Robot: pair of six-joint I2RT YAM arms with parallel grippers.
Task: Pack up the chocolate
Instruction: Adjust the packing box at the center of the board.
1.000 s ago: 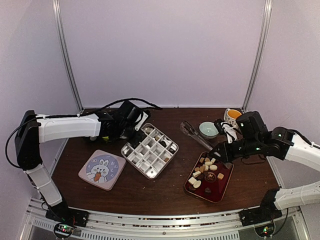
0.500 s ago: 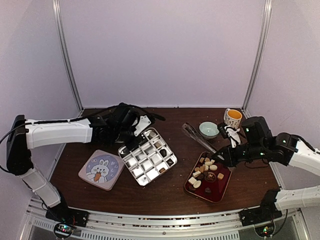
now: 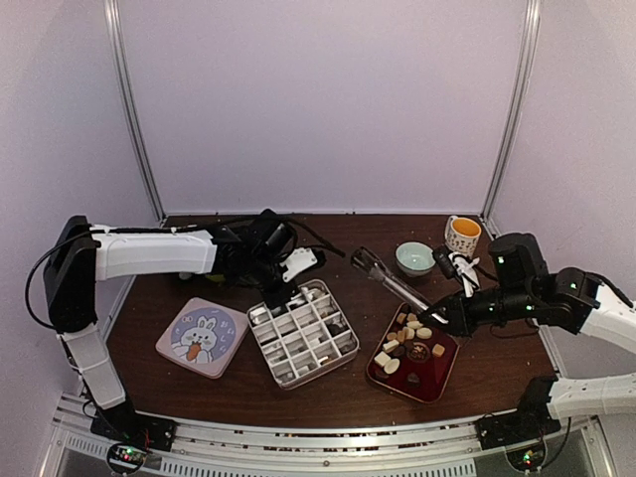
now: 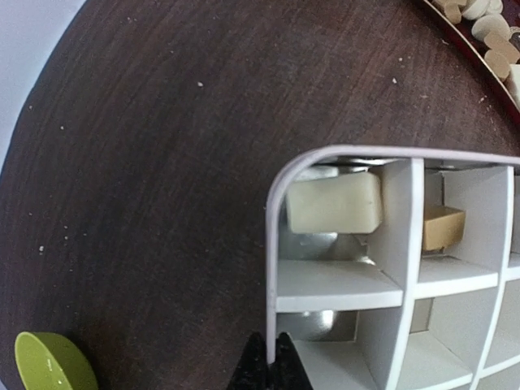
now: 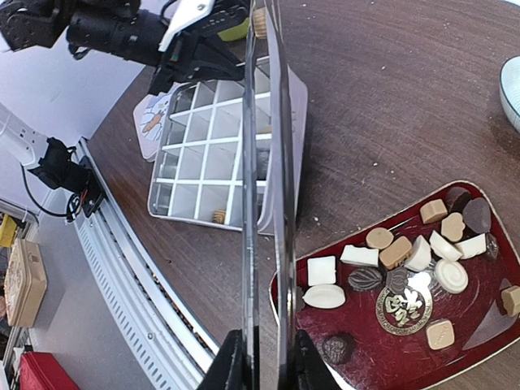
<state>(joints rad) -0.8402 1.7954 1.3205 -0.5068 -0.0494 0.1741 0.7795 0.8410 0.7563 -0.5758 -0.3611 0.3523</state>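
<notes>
Top external view: most of the chocolate lies in the red tray; the divided tin holds only a few pieces.
Left wrist view shows a cream block and a tan piece in adjoining corner compartments. The left gripper is clamped on the tin's rim. The right gripper pinches metal tongs, tips pointing toward the back left of the table.

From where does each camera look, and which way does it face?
Top external: high behind the robot, looking down on the dark wooden table; left arm and right arm show.
Left wrist: looks down at a corner of the white divided box; the left pincer pinches its rim.
Right wrist: looks along the long metal tongs held in the right pincer.
Shared: all three show the box and the red tray of chocolate.
</notes>
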